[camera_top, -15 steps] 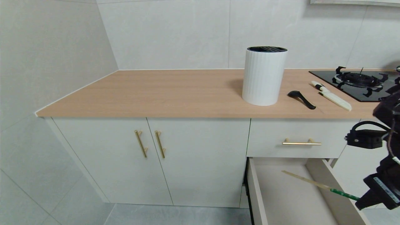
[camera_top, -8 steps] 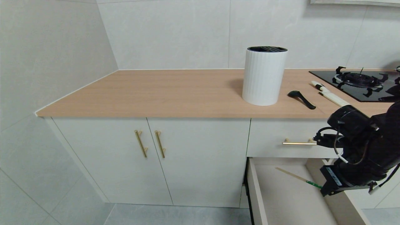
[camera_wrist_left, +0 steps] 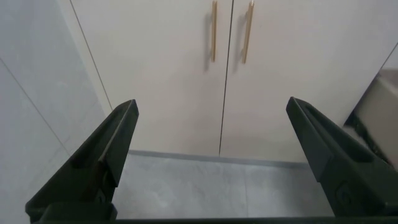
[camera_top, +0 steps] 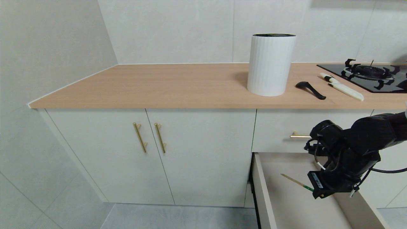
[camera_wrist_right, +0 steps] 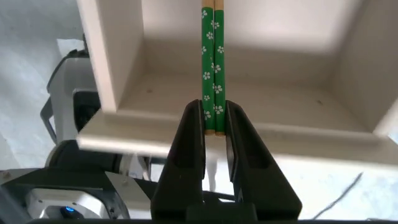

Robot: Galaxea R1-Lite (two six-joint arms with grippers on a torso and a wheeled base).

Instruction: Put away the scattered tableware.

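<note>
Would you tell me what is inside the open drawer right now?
The chopsticks, clamped in the right gripper, reach into the drawer over its pale floor. The arm covers the right side of the floor, so anything lying there is hidden.

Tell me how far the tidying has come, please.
Done: the lower drawer is pulled open. In hand: the right gripper is shut on a pair of green chopsticks, held over that drawer, not yet released. Left: the black spoon and the white knife lie on the countertop. The left gripper is open, holding nothing.
</note>
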